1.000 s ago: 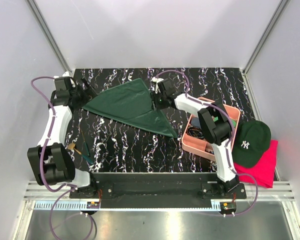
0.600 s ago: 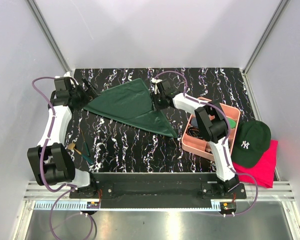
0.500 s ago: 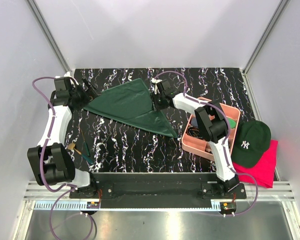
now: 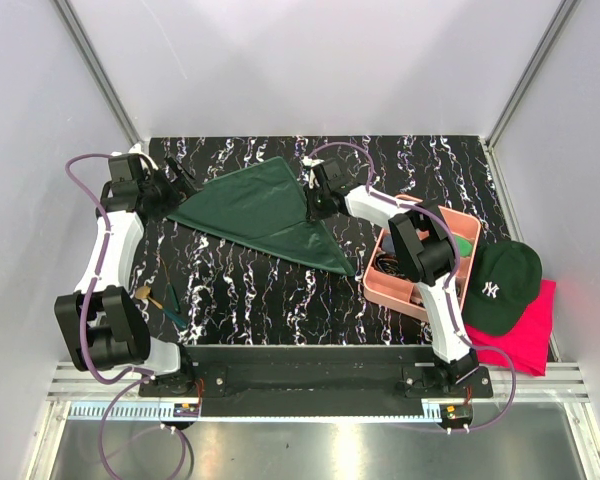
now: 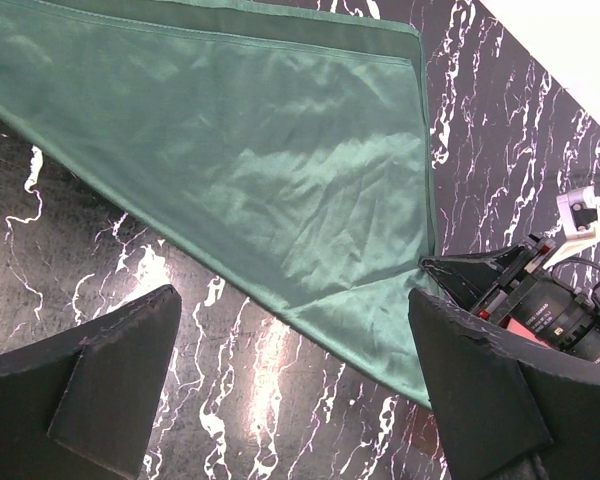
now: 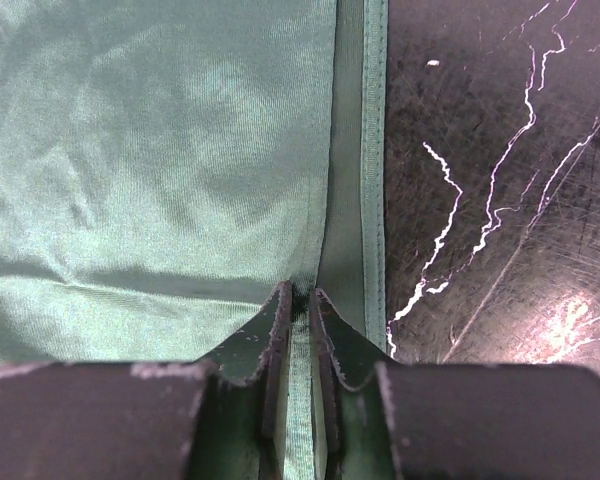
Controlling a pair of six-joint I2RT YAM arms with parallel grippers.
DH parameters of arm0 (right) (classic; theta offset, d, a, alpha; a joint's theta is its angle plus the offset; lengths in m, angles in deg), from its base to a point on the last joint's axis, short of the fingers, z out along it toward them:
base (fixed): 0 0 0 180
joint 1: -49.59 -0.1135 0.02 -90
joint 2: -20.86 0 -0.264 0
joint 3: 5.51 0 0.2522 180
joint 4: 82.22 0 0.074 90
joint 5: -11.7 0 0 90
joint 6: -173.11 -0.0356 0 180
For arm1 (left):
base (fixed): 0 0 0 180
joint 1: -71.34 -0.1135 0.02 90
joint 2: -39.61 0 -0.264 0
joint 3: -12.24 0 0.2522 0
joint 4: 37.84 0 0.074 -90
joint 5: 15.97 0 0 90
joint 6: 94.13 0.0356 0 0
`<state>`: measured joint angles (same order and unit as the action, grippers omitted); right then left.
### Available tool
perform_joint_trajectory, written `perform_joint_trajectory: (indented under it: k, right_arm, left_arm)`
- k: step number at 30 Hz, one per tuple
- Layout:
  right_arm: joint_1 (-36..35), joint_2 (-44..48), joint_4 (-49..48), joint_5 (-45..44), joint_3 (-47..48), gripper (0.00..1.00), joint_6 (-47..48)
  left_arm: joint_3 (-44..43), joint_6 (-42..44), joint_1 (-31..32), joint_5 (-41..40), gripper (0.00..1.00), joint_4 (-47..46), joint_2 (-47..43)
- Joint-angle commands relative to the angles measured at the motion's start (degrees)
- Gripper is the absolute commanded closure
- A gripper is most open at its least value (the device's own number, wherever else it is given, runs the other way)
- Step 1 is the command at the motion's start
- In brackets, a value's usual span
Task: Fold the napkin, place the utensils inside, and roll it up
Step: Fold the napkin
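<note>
Napkin [image 4: 265, 210] lies folded in a triangle on the back half of the worktop [image 4: 280, 290], between your two arms. From above you see the left gripper [image 4: 177, 192] at its left point, near the back left corner. You also see the right gripper [image 4: 310, 208] on its right edge, but not how those fingers stand.

The right wrist camera shows that: the two fingertips [image 6: 276, 310] are almost together, with the napkin's hem pinched between them. The left wrist camera shows the left jaws spread wide and holding nothing.

Only the top view shows the utensils [image 4: 170, 300] by the front left edge, the pink tray [image 4: 390, 293] and the cap [image 4: 505, 280] at the right.

A second ago the right jaws stood wider apart. The napkin has not moved.
</note>
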<state>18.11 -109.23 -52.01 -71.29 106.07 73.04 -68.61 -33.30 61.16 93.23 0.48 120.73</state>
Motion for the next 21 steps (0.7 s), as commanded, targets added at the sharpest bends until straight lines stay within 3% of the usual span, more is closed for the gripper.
perform_joint_trajectory:
  k: [1,21]
  right_arm:
    - [-0.16,0.18,0.08,-0.85,2.46,0.82,0.75]
    - [-0.16,-0.96,2.71,-5.77,7.12,0.85,4.0]
  left_arm:
    - [-0.76,-0.54,-0.2,2.33,0.01,-1.79,-0.88]
    - [-0.41,-1.33,-0.11,4.44,0.01,-2.5,-0.18]
